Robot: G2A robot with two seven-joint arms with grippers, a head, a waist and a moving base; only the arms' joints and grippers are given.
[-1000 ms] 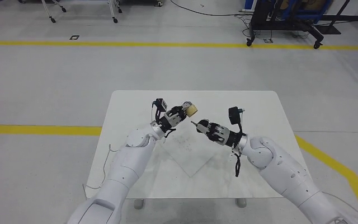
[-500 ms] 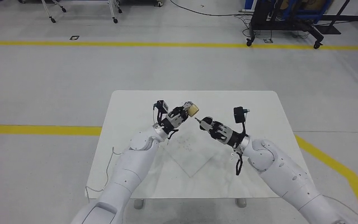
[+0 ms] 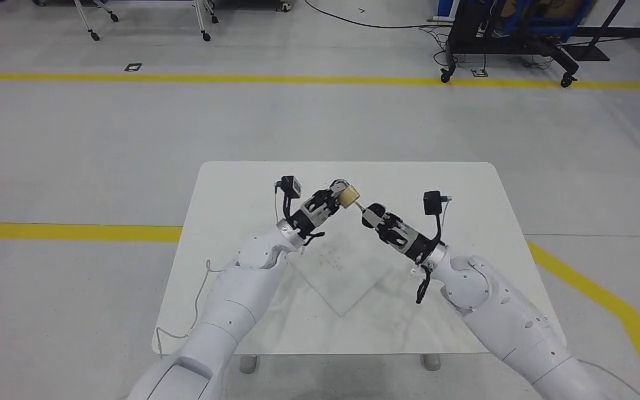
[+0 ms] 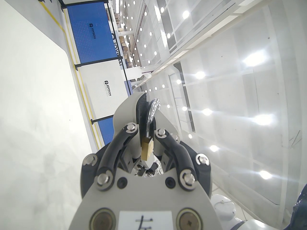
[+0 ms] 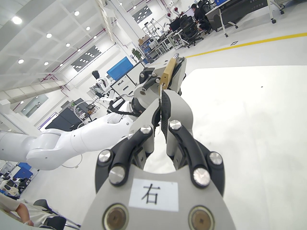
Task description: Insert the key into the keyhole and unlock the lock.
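Two hands meet in the air above the white worktop (image 3: 450, 190), over its far half, with nothing resting on the surface beneath them. Your left hand (image 3: 333, 198) is clamped on a small brass padlock (image 3: 343, 193), its fingers pinching it at the shackle end, so that the body faces the other arm. Your right hand (image 3: 373, 214) is pinched shut on the key (image 5: 160, 89). The key's head is buried between the pads and only the thin metal blade sticks out, aimed at the padlock. From above, the two hands sit nose to nose with barely a gap between them. In the right wrist view the blade's tip reaches the lower end of the brass body, where the keyhole should be, and looks to be touching it. You cannot tell from these views whether the tip has entered the keyhole or only rests against the face. The silver shackle (image 5: 176, 55) at the far end of the body appears closed. By this reading, both pickups and the rough line-up are done, and the task sits at the start of insertion. What is left is to seat the blade fully, turn the key, and free the shackle.
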